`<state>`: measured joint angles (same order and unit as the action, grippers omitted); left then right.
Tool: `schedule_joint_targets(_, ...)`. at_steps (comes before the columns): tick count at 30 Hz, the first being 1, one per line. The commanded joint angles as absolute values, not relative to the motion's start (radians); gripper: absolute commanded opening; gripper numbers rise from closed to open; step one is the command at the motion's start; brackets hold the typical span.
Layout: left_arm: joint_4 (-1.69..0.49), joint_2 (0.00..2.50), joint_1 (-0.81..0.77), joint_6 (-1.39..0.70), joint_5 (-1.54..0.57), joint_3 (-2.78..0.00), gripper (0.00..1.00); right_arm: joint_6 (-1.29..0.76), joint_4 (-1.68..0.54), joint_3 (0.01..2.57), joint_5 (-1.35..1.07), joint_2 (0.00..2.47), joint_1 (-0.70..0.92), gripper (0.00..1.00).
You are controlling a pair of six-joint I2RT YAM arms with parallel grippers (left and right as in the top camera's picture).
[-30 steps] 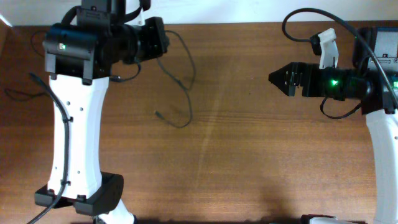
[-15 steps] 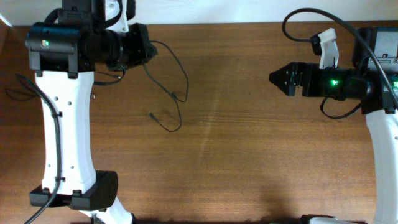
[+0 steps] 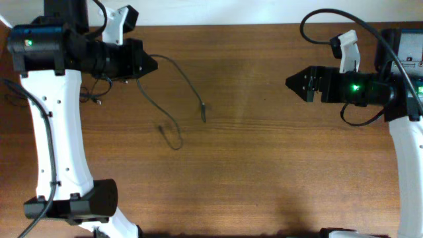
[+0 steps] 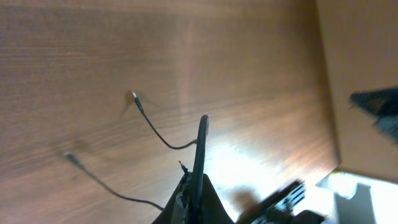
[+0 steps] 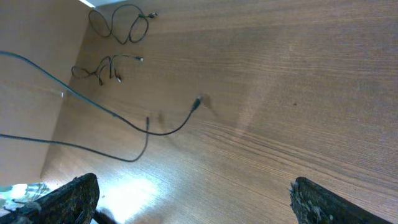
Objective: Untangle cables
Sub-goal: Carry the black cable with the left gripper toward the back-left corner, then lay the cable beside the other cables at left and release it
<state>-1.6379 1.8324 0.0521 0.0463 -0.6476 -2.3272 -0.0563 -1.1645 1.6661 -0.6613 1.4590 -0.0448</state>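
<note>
- On the wooden table (image 3: 264, 165), left-rear area: left gripper (image 3: 149, 65) has its fingers pressed together on one black cable (image 5: 161, 133), pinched mid-length and lifted; both tails trail toward the wood; can't tell if the ends touch down
- right gripper (image 3: 292, 83) hovers well apart on the right; fingers spread wide per its wrist view; holding nothing
- other cables (image 5: 118, 25) lie loose beyond the left arm; one coiled, one crumpled; both look clear of the held one
- handling, my read: cord is light, limp, zero stiffness; follows any pull, may slip through the pads; take it mid-span or just behind a plug (image 3: 203, 112), not on the plug; second plug (image 3: 160, 127) is free too
- vs 1 s ago: left arm swung left along the rear edge; cable dragged with it; loop opened out, tails spread apart; right arm unmoved
</note>
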Motion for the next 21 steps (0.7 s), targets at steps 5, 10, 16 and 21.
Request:
schedule_joint_targets(5,-1.56,1.825,0.196,0.294,-0.529,-2.079,0.0,-0.06,-1.158,1.672,-0.641,1.462,-0.039,0.98)
schedule_joint_targets(10,-1.465,1.825,0.279,0.295,-0.305,-1.945,0.0,-0.06,-1.139,1.672,-0.638,1.462,-0.039,0.98)
schedule_joint_targets(16,-1.316,1.825,0.297,0.293,-0.088,-1.845,0.0,-0.06,-1.132,1.672,-0.638,1.462,-0.039,0.98)
schedule_joint_targets(21,-1.256,1.825,0.298,0.197,0.176,-1.796,0.0,-0.06,-1.132,1.672,-0.638,1.462,-0.039,0.98)
